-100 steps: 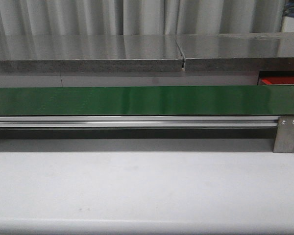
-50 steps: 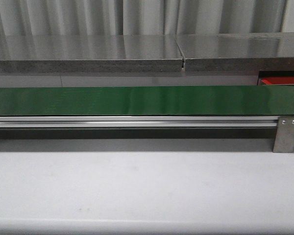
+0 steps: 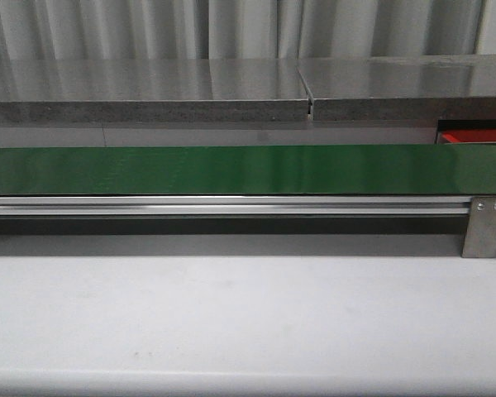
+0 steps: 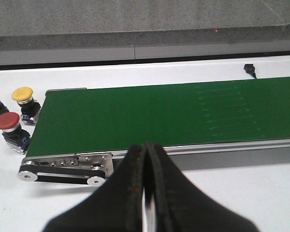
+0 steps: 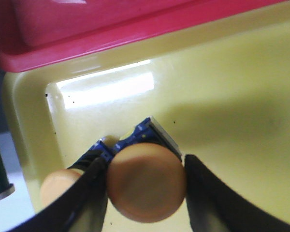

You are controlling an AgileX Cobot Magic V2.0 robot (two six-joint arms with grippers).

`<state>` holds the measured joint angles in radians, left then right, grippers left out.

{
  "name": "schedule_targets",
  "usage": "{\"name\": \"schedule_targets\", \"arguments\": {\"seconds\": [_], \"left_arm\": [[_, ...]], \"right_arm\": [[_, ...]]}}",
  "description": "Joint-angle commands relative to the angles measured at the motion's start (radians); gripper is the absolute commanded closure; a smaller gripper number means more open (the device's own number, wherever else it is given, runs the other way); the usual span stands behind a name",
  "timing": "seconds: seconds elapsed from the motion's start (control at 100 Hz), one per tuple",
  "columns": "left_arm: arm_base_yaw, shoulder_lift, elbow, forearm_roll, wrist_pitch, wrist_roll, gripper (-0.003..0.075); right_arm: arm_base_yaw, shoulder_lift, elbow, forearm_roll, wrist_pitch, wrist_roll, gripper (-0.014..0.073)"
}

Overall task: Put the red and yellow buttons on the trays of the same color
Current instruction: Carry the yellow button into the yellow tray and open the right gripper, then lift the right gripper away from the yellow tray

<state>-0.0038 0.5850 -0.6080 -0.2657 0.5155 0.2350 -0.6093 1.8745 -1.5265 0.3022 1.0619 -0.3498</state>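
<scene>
The white surface (image 3: 248, 314) fills the lower half of the front frame, with the long green conveyor belt (image 3: 231, 169) across its middle and a sliver of the red tray (image 3: 471, 136) at the right edge. In the right wrist frame, the yellow tray (image 5: 222, 96) spreads below the red tray's rim. The right end effector (image 5: 146, 186) pinches a yellow button (image 5: 146, 181) inside the yellow tray; a second yellow cap (image 5: 58, 188) lies at lower left. The left end effector (image 4: 146, 188), fingers pressed together, holds nothing. At left, off the belt's end, stand a red button (image 4: 9, 124) and two yellow buttons (image 4: 24, 99).
</scene>
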Motion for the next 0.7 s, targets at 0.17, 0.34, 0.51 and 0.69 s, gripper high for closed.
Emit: {"name": "schedule_targets", "arguments": {"seconds": [0.17, 0.34, 0.51, 0.69], "left_arm": [[-0.007, 0.005, -0.026, -0.020, -0.072, 0.000, 0.0741], [-0.007, 0.005, -0.026, -0.020, -0.072, 0.000, 0.0741], [-0.007, 0.005, -0.026, -0.020, -0.072, 0.000, 0.0741], [-0.007, 0.005, -0.026, -0.020, -0.072, 0.000, 0.0741]], "right_arm": [[-0.002, -0.014, -0.023, 0.023, -0.103, -0.032, 0.0326], [0.004, 0.014, -0.023, 0.024, -0.097, -0.032, 0.0326], [0.005, 0.034, -0.023, 0.025, -0.086, -0.032, 0.0316], [0.005, 0.035, -0.024, 0.027, -0.084, -0.032, 0.0130]]}}
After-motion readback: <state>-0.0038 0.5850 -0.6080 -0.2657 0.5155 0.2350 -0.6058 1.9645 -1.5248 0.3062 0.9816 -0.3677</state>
